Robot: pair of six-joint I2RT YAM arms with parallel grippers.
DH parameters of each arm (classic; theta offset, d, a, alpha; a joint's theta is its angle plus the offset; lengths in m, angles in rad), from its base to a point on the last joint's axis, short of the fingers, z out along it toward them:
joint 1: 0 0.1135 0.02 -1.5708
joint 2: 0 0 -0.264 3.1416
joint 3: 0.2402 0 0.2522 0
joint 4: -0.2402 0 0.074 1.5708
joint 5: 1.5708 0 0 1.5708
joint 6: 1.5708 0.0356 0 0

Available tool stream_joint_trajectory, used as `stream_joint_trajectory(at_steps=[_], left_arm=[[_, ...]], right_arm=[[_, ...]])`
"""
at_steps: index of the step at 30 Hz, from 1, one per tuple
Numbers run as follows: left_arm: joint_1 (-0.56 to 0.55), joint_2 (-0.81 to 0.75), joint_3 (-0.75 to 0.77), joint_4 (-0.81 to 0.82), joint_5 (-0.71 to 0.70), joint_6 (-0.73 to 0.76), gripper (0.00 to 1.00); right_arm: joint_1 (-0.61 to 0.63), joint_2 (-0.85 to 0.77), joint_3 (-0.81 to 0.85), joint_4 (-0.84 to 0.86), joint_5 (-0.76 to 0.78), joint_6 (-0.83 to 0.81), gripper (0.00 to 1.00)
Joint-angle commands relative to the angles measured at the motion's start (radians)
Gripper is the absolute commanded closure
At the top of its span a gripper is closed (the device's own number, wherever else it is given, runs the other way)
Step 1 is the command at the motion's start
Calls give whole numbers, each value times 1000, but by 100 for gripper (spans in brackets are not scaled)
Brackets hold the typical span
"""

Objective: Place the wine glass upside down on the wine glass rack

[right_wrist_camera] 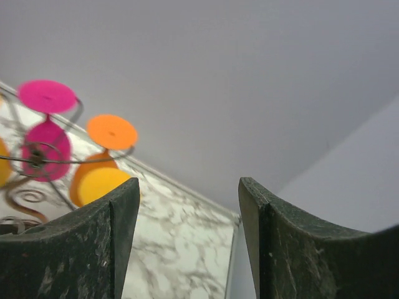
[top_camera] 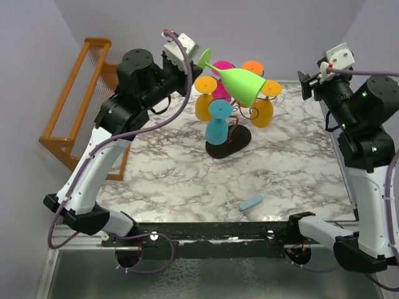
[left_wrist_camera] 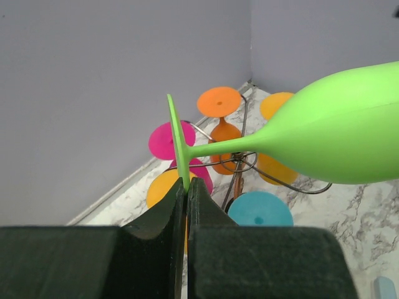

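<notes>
The green wine glass (top_camera: 242, 83) lies sideways in the air above the wine glass rack (top_camera: 228, 146), a thin dark wire stand with a black oval base. My left gripper (top_camera: 197, 58) is shut on the rim of the glass's foot. In the left wrist view the gripper (left_wrist_camera: 187, 184) pinches the foot's edge, and the bowl (left_wrist_camera: 349, 131) extends right over the rack's wire arms (left_wrist_camera: 240, 163). Several orange, magenta, yellow and teal glasses hang upside down on the rack. My right gripper (top_camera: 306, 85) is open and empty at the far right, raised; the right wrist view shows it (right_wrist_camera: 187, 194) facing the wall.
A large orange-brown wooden rack (top_camera: 73, 103) stands at the table's left edge. A small light-blue block (top_camera: 250, 202) lies on the marble near the front right. Walls close the back and both sides. In the right wrist view, part of the wire rack (right_wrist_camera: 37, 156) shows at left.
</notes>
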Motion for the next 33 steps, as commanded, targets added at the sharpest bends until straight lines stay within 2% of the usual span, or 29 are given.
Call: stream_joint_trajectory(at_steps=[1, 9, 14, 25, 33], left_arm=[[-133, 62, 82, -41, -164, 161, 100], [-412, 182, 147, -23, -411, 385, 100], [-533, 279, 188, -15, -514, 527, 100], [-607, 413, 198, -19, -567, 747, 100], [-609, 459, 181, 16, -666, 830, 100]], right_arm=[[-129, 47, -70, 78, 114, 60, 36], [-341, 92, -90, 54, 93, 73, 33], [-420, 67, -117, 55, 45, 79, 32], [-466, 21, -126, 41, -19, 78, 31], [-466, 7, -128, 21, -73, 80, 31]])
